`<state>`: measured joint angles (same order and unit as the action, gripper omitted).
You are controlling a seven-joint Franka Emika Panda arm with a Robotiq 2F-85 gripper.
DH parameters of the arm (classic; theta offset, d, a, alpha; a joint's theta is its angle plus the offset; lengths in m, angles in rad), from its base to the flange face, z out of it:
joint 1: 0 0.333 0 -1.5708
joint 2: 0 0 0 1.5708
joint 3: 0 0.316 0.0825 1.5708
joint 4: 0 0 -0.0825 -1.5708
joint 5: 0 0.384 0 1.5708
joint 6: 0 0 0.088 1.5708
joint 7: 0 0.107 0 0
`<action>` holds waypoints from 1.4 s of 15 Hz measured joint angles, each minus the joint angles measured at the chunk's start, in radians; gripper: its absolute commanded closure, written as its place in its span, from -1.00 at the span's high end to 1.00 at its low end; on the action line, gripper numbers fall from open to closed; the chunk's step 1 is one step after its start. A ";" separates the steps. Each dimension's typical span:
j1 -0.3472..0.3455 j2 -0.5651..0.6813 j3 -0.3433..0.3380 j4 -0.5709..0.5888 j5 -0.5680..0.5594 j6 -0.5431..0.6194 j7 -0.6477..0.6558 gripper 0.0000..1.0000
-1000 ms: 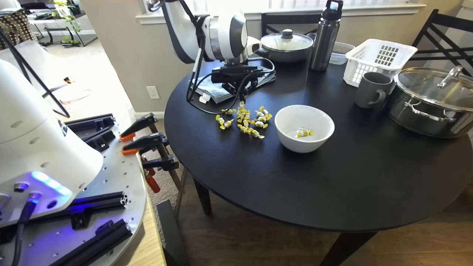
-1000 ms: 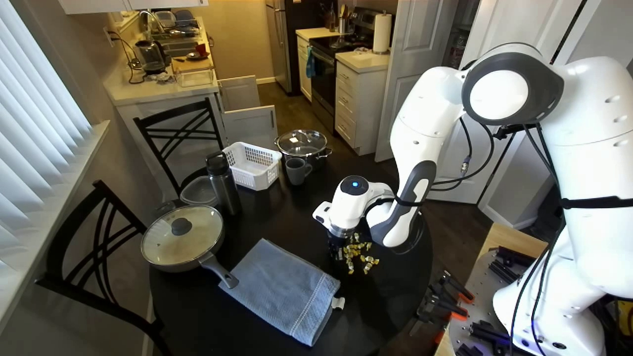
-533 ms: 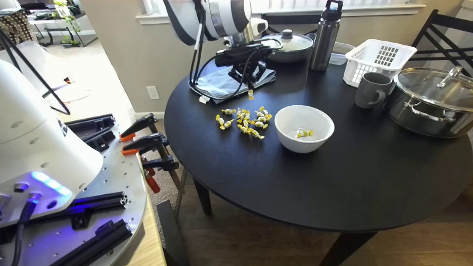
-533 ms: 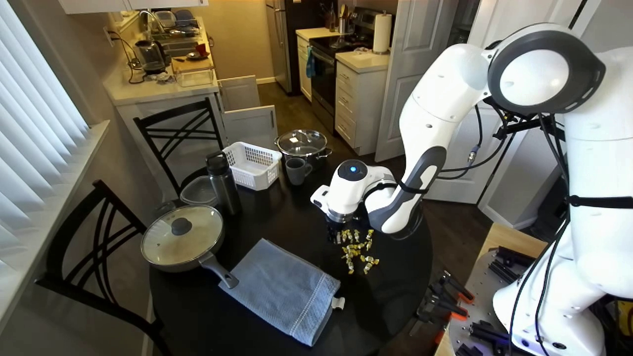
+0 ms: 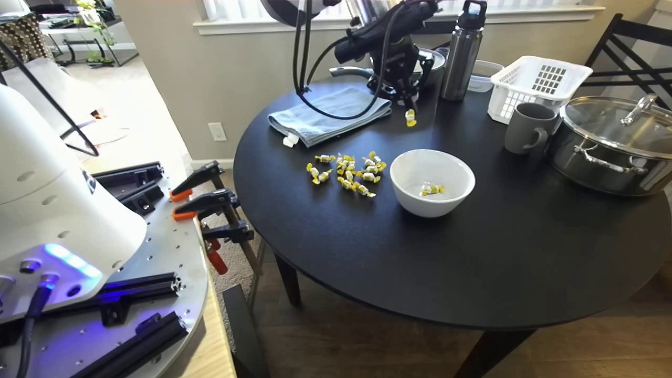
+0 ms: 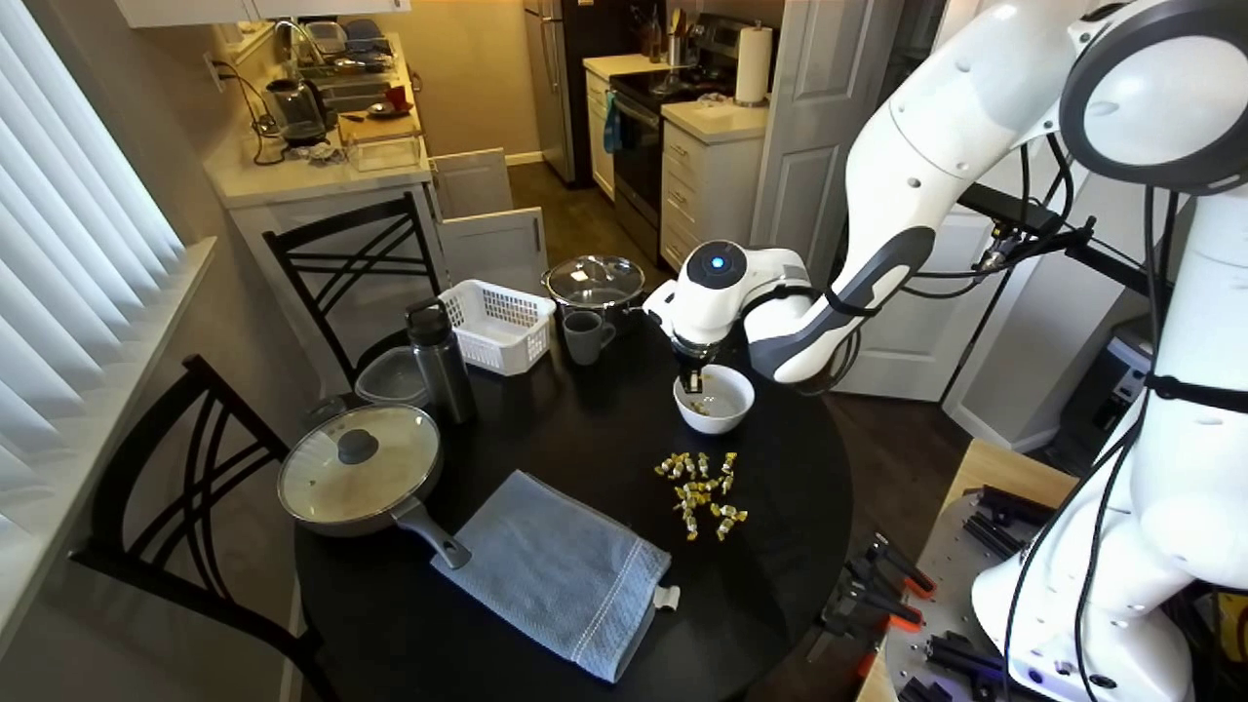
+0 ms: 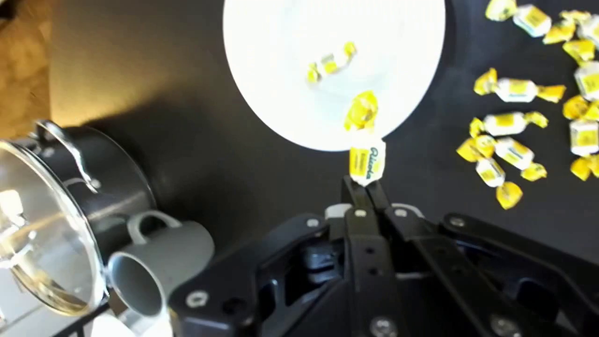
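Note:
A yellow-and-white wrapped candy (image 7: 368, 161) hangs from my gripper (image 7: 364, 188), whose fingers are shut on one end of its wrapper. In an exterior view this held candy (image 5: 410, 118) is up in the air, clear of the table. Close to it stands a white bowl (image 5: 428, 206); in the wrist view the held candy overlaps the bowl's rim. A single candy (image 7: 330, 64) lies inside the bowl (image 7: 276, 42). Beside the bowl, several loose candies (image 6: 727, 525) are spread in a pile, also seen at the right of the wrist view.
On the round black table (image 5: 499, 262) stand a grey mug (image 5: 527, 131), a lidded steel pot (image 5: 598, 163), a white basket (image 5: 512, 100) and a tall steel bottle (image 5: 461, 63). A folded blue-grey towel (image 6: 561, 575) lies near a lidded pan (image 6: 356, 487).
From down in the candy pile, my gripper has risen with one candy between its fingertips and travelled towards the bowl. The bowl and the other candies have stayed in place.

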<state>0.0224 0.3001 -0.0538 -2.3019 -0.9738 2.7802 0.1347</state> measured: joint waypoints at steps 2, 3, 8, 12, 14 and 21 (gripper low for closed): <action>0.000 -0.003 -0.046 0.000 -0.048 -0.056 0.054 -0.99; 0.000 -0.001 -0.064 -0.001 -0.066 -0.081 0.080 -0.99; 0.002 0.009 -0.108 -0.009 -0.160 -0.104 0.226 -0.44; 0.020 0.007 -0.111 -0.015 -0.245 -0.103 0.359 0.05; 0.035 0.005 -0.106 -0.024 -0.257 -0.090 0.400 0.31; 0.068 -0.030 -0.014 -0.115 -0.242 0.075 0.412 1.00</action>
<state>0.0905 0.2704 -0.0680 -2.4165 -1.2160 2.8553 0.5466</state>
